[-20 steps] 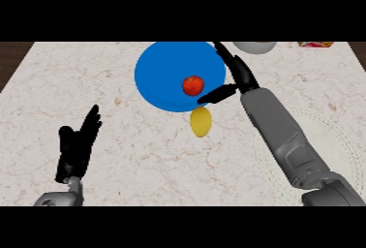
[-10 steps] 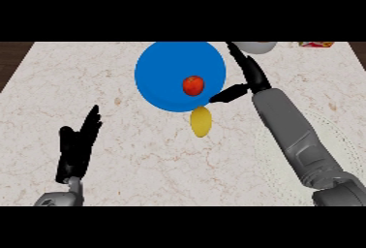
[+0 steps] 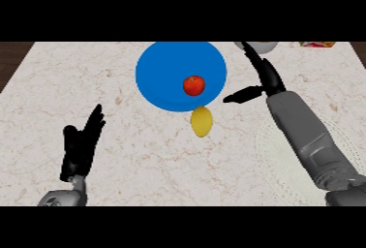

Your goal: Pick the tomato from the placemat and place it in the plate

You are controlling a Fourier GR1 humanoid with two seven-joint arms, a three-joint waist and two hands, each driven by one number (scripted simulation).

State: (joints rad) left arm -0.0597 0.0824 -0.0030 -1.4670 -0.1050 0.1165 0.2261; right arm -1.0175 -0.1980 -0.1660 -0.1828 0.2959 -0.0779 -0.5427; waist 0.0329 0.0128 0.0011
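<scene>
Right hand [image 3: 263, 72] is open, fingers straight, holding nothing, and the red tomato [image 3: 193, 85] sits in the blue plate [image 3: 164, 68] just to its left, much nearer to it than to the left hand [image 3: 80, 147], which rests open at the lower left.

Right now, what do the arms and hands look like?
Both hands are black with slim fingers: left hand, right hand. The right forearm is a grey, rounded, segmented shell; the left forearm shows only as a grey wrist stub. No cables or markings visible.
</scene>
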